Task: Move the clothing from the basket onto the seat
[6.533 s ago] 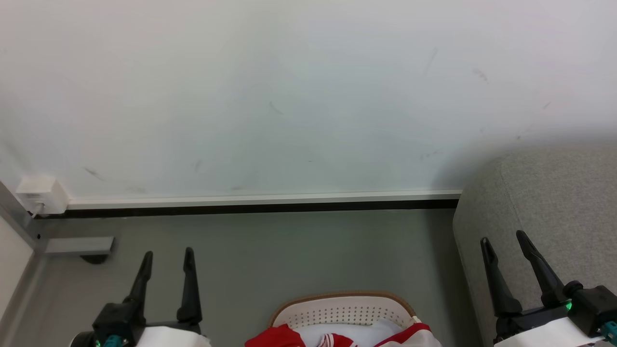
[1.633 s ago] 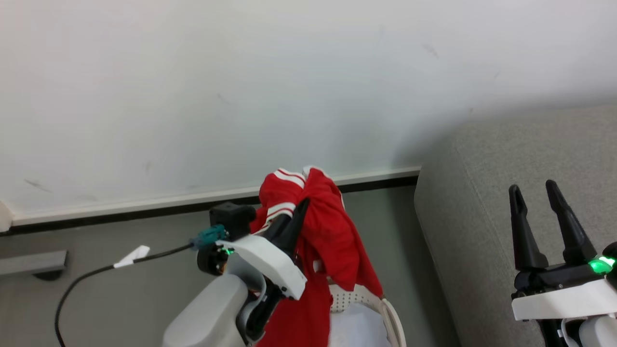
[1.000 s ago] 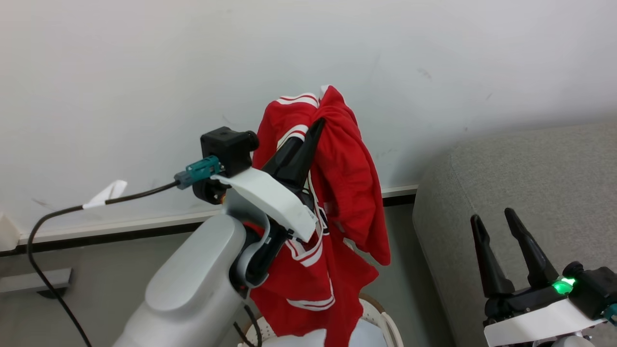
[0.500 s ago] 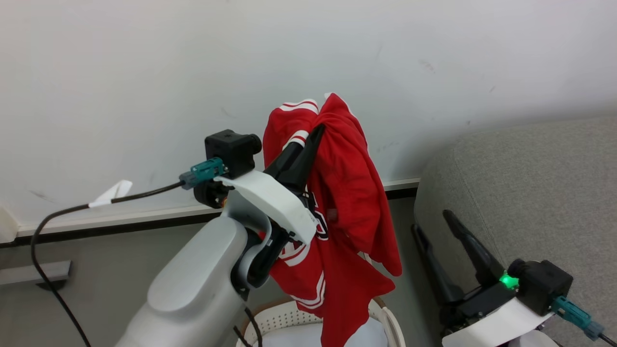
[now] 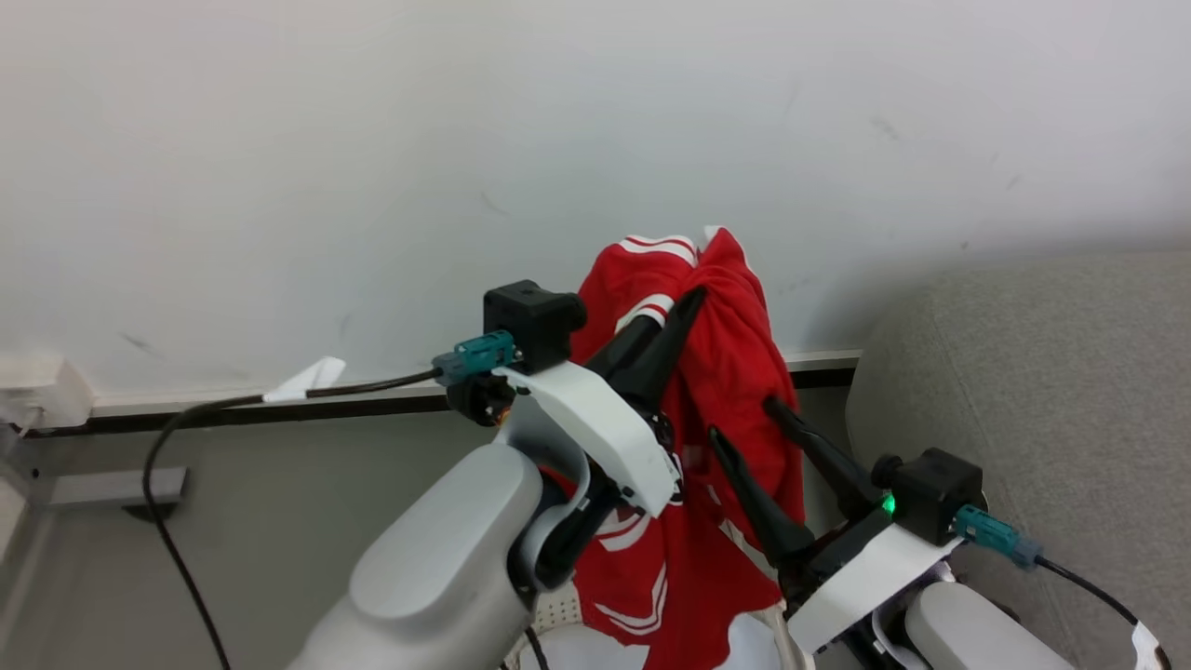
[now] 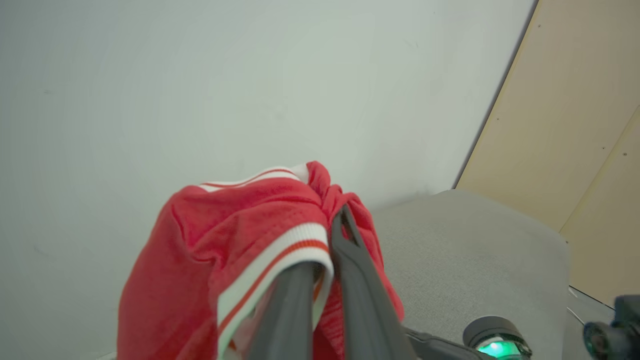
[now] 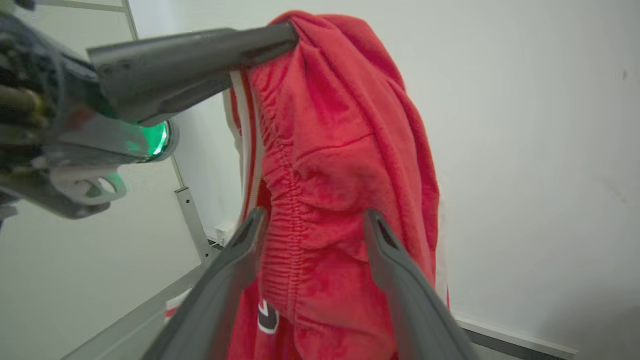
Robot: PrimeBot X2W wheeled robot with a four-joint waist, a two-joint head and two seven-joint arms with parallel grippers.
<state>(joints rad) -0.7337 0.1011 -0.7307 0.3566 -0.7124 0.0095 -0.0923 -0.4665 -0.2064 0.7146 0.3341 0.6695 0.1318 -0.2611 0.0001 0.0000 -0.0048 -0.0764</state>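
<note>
The left gripper [image 5: 687, 307] is pinched tight on the top of the red clothing [image 5: 735, 372]. The clothing hangs high above the basket [image 5: 558, 609], and its bottom end reaches down to the basket. The right gripper [image 5: 744, 419] is spread wide, with its 2 fingers [image 7: 235, 260] on each side of a fold partway down. The seat [image 5: 1042, 372] is to the right of the basket.

Only 1 small pinch holds all that cloth. A fast swing could make it slip and drop back into the basket, or onto the floor [image 5: 279, 521] beside the basket. The long bottom end could catch on the basket and drag or tip it. If the right gripper closes on thin cloth only, it may lose it.
</note>
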